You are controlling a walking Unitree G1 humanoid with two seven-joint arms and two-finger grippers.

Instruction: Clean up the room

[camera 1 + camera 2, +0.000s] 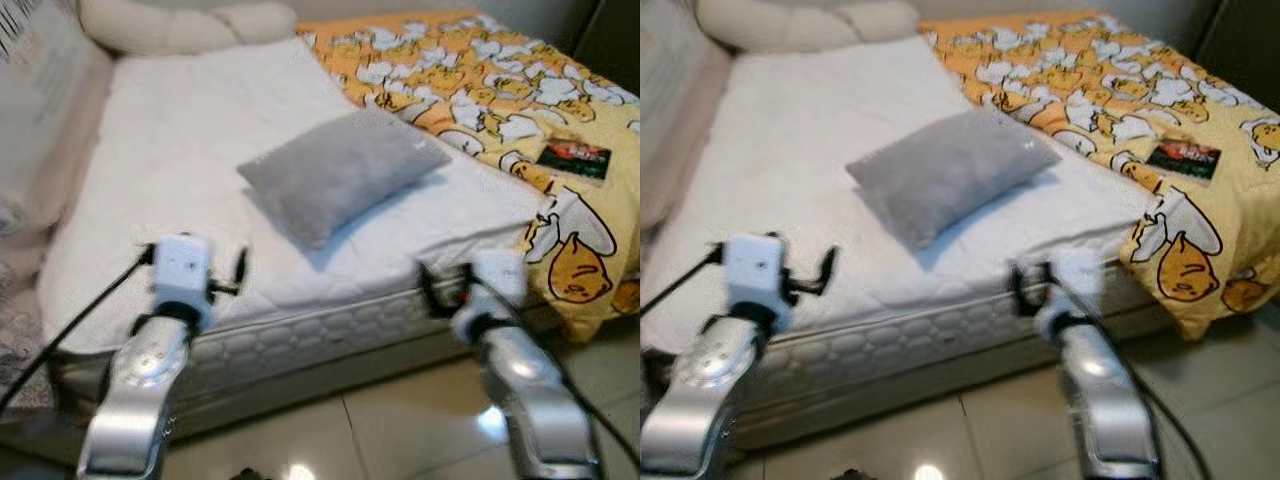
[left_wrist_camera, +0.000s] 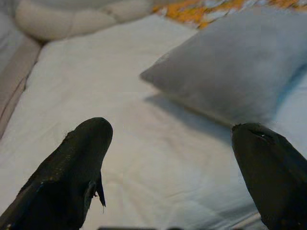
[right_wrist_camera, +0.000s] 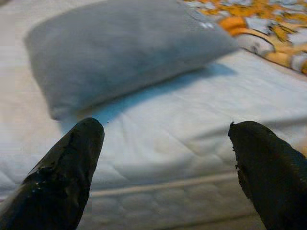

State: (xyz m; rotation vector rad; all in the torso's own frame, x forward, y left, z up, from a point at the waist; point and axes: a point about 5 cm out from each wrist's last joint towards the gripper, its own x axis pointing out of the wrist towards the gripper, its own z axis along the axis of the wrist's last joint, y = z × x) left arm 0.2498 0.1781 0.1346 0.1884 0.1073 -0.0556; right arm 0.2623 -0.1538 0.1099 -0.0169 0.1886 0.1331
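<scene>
- Both silver arms reach up from the tiled floor [image 1: 400,420] toward the foot edge of the bed [image 1: 330,330].
- Left gripper [image 2: 168,158] hovers over the white mattress just short of the grey pillow [image 1: 342,172], fingers [image 2: 72,163] spread wide and holding nothing.
- Right gripper [image 3: 165,158] sits at the mattress edge below the pillow, fingers [image 3: 268,167] likewise spread and empty.
- Beside the pillow, a yellow patterned blanket [image 1: 470,70] lies rumpled with a dark booklet [image 1: 574,160] resting on it.
- Beyond the pillow, a cream bolster [image 1: 180,25] lies at the bed's head.
- Risk, as I judge it: the soft pillow may slump from a shallow one-sided pinch, or fingers may snag the sheet underneath instead.
</scene>
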